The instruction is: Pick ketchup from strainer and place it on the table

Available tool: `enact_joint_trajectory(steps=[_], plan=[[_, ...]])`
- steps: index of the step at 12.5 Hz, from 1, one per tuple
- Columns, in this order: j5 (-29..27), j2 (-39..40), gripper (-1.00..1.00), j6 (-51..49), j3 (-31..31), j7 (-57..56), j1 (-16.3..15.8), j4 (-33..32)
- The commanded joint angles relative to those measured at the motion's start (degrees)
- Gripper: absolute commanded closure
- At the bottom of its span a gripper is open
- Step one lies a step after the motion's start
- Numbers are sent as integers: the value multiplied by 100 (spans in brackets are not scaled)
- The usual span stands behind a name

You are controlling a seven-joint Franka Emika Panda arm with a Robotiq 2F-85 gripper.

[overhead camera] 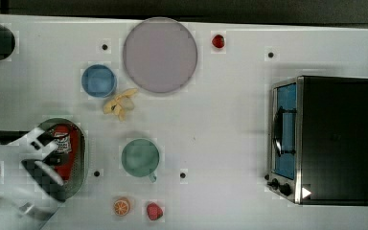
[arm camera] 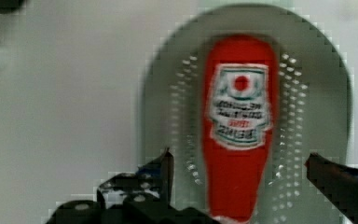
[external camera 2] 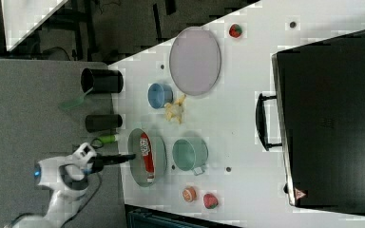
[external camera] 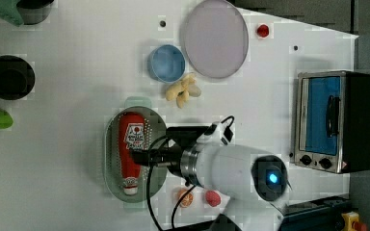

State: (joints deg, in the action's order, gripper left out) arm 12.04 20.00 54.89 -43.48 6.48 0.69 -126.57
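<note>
The ketchup point(overhead camera: 68, 146) is a red squeeze bottle with a white-and-red label, lying flat in the pale green oval strainer point(overhead camera: 83, 163) at the top view's left on the white table point(overhead camera: 220, 120). In the left view the ketchup point(external camera: 131, 144) lies lengthwise in the strainer point(external camera: 110, 159), white cap toward the left view's bottom. My gripper point(arm camera: 242, 179) is open just above the strainer point(arm camera: 307, 93). One finger stands on each side of the ketchup point(arm camera: 240, 116) near its narrow end, apart from it. The gripper point(external camera: 137, 157) reaches in from the left view's right.
A green cup point(overhead camera: 140, 157) stands close to the strainer on the top view's right. Farther up sit banana pieces point(overhead camera: 120, 104), a blue cup point(overhead camera: 98, 80) and a grey plate point(overhead camera: 159, 55). An orange slice point(overhead camera: 121, 206) and strawberry point(overhead camera: 154, 211) lie below. A toaster oven point(overhead camera: 323, 139) is far right.
</note>
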Motion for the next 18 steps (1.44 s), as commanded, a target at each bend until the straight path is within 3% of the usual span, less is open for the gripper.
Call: enact_joint_trajectory(steps=[1, 5, 8, 9, 10, 12, 16, 18], plan=[[539, 423, -100, 387, -4, 977, 111, -28], [1572, 1186, -100, 640, 160, 1370, 14, 180], [2045, 1564, -100, 624, 333, 1804, -192, 455], [2171, 1658, -92, 499, 427, 1866, -291, 519], [2331, 1723, -68, 460, 535, 1866, -394, 565], [2377, 1768, -19, 520, 599, 1866, -494, 609], [2258, 1391, -13, 463, 328, 1868, -343, 528], [1764, 984, -13, 241, -12, 1865, -110, 457]])
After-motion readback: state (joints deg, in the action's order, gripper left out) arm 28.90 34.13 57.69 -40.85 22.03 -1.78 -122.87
